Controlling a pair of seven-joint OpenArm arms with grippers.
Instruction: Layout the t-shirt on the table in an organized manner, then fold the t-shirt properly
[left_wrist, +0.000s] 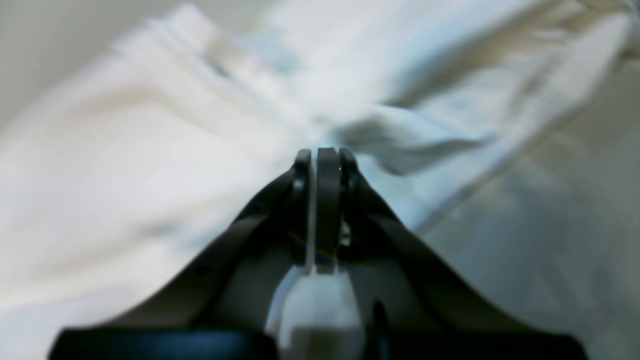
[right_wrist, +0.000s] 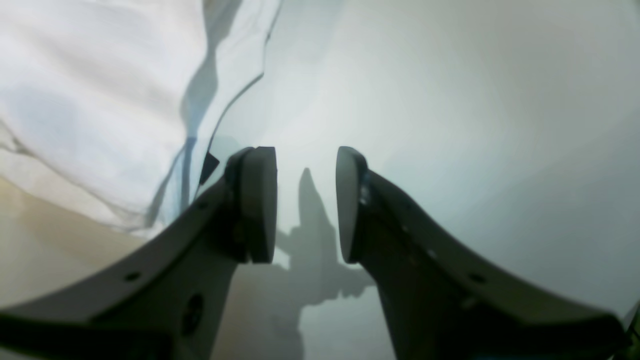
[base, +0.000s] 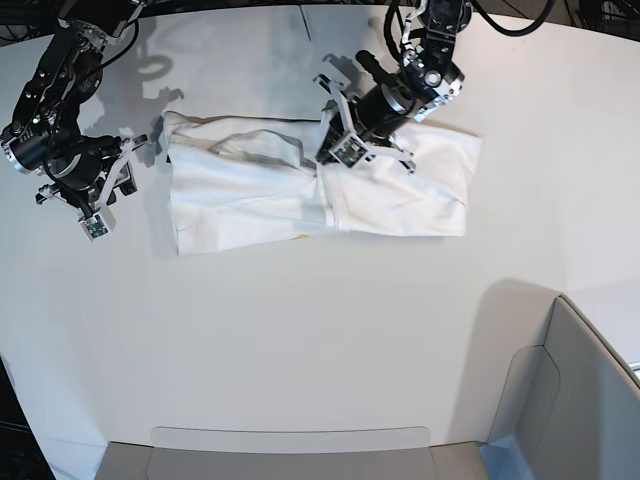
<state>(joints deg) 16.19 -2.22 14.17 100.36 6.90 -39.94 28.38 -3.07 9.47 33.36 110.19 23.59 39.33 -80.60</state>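
**Two arms at the shirt, neither pinching cloth**

Two light plastic bin edges sit nearest, along the bottom of the base view: a low rim (base: 290, 438) at the bottom centre and a taller wall (base: 590, 380) at the lower right. Beyond them lies a wide bare stretch of the white surface (base: 300, 330). Past that, in the upper middle of the frame, the t-shirt (base: 240, 195) lies as a long folded band, plain white side up, with a bunched ridge across its middle. At the left of the frame, the right gripper (base: 128, 160) is just beside the shirt's left end; the right wrist view shows its jaws apart with nothing between them. Over the middle ridge the left gripper (base: 326, 152) is raised, and the left wrist view shows its jaws together above the t-shirt.
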